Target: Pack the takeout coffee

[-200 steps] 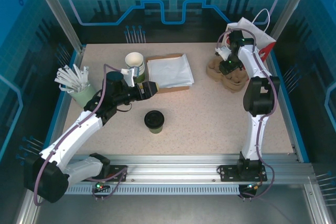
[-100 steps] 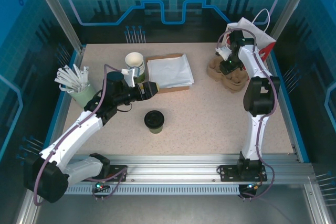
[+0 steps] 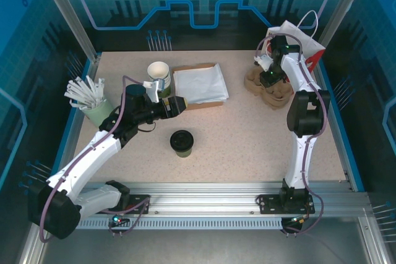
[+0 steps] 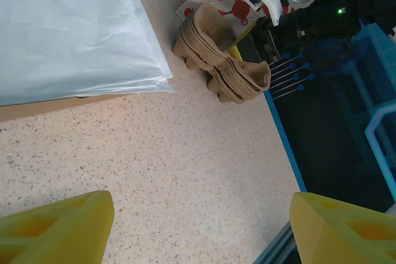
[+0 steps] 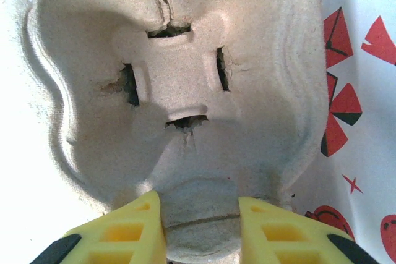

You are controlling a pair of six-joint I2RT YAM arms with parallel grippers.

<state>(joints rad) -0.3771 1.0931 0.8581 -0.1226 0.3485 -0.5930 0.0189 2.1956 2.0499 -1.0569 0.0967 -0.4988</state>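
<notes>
I saw the takeout coffee [image 3: 181, 142], a dark green cup with a black lid, standing upright near the middle of the bench [image 3: 247, 146], apart from both arms. My left hand [image 3: 178, 105] hovered just beyond the cup, released and spread wide, with nothing in its grip. My right hand [image 5: 199, 208] was at the far right corner, clenched on a wall of the brown pulp tray [image 5: 179, 91].

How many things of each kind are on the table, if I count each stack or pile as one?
cup: 3 (lidded coffee cup, open cup, cup of sticks)
tray stack: 1
napkin pile: 1
bag: 1
Total: 6
</notes>
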